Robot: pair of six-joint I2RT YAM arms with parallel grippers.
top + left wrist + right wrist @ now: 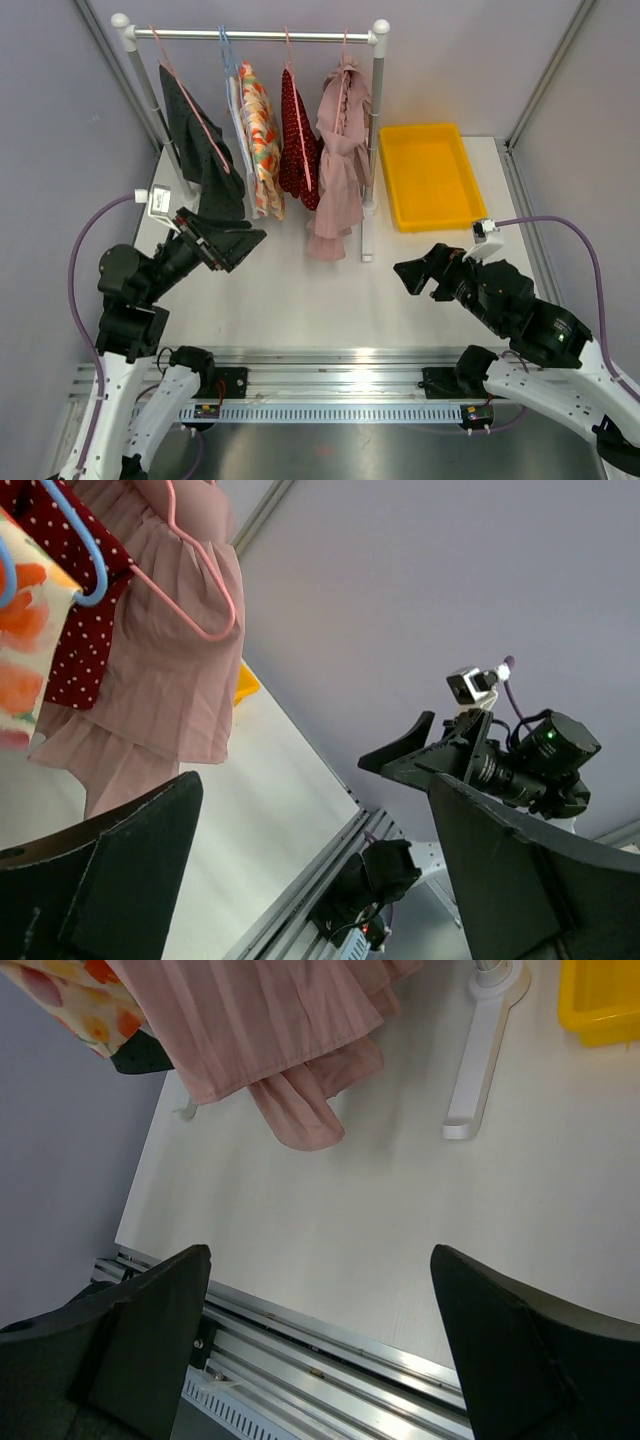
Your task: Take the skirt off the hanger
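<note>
Several garments hang on a rail (250,35) at the back. From left they are a dark grey one (205,150), a floral orange one (262,140), a red polka-dot one (295,140) and a pink pleated one (340,160) on a pink hanger (215,600). I cannot tell which is the skirt. My left gripper (232,243) is open and empty, just below the grey garment's hem. In the left wrist view (315,880) it faces the pink garment (150,670). My right gripper (420,272) is open and empty over the table, right of the rack, with the pink hem (270,1030) ahead.
A yellow tray (430,175) lies at the back right, also seen in the right wrist view (605,1000). The rack's white foot (480,1070) stands on the table beside the pink garment. Grey walls close in both sides. A metal rail (330,365) runs along the near edge.
</note>
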